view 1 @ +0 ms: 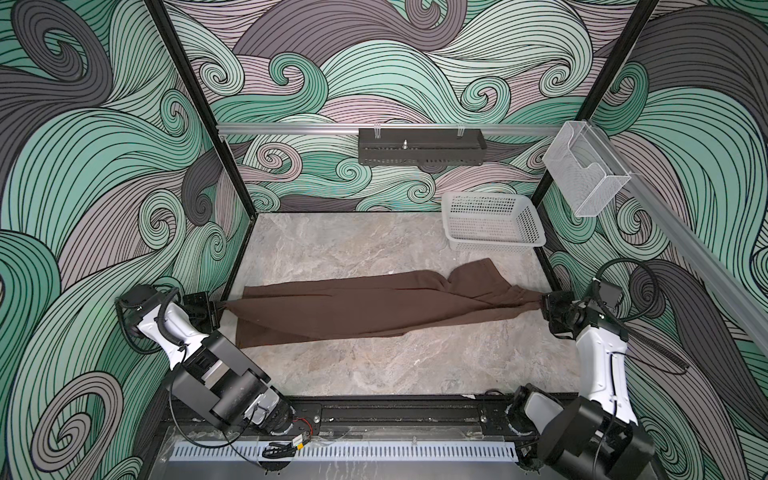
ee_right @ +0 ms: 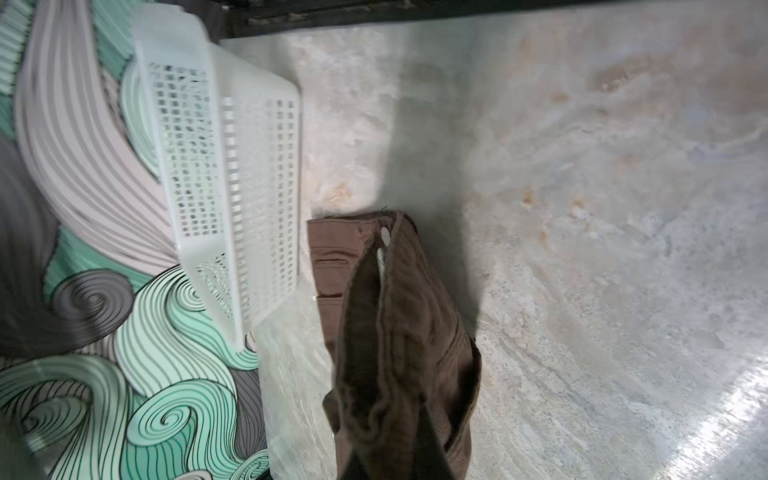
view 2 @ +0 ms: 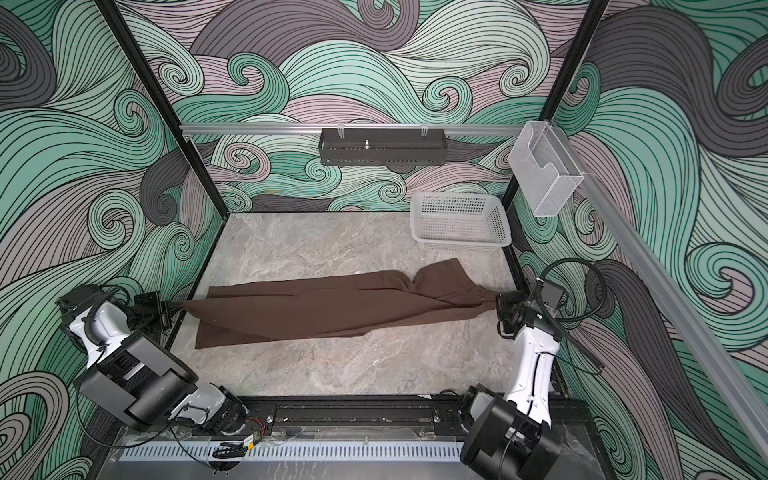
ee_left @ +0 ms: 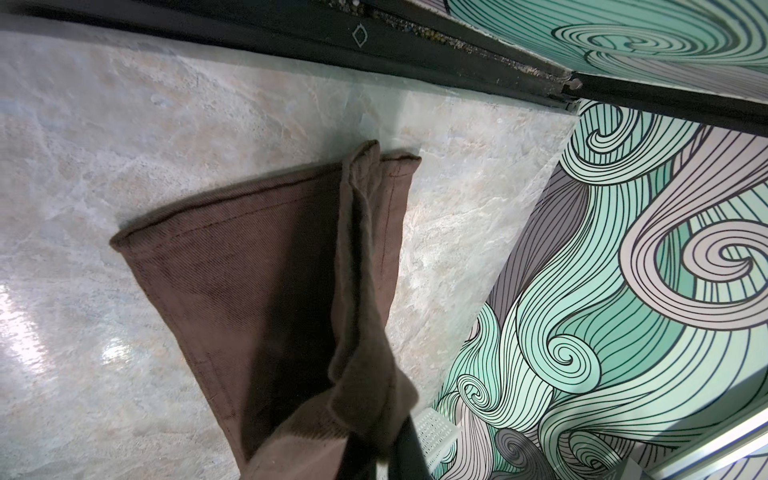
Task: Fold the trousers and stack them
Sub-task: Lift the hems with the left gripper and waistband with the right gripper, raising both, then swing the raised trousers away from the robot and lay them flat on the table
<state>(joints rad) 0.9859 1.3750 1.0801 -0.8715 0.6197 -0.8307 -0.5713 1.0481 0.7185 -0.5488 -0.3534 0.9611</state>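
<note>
While the left pincer (view 1: 219,311) and right pincer (view 1: 541,300) each clamp an end, the long dark brown cloth trousers (view 1: 374,309) lie stretched nine to three o'clock across the marbled grey surface (view 1: 374,374). Folding and stacking look undone.

surface: grey marbled tabletop (view 1: 374,365) | on it: trousers (view 1: 374,309) stretched across; white mesh basket (view 1: 498,242) at far right corner

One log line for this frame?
left gripper shut on trousers leg end | right gripper shut on waist end | cloth stretched between them

Evenly lit; glare on the table (ee_left: 25,340), basket (ee_right: 232,166) blurred.
</note>
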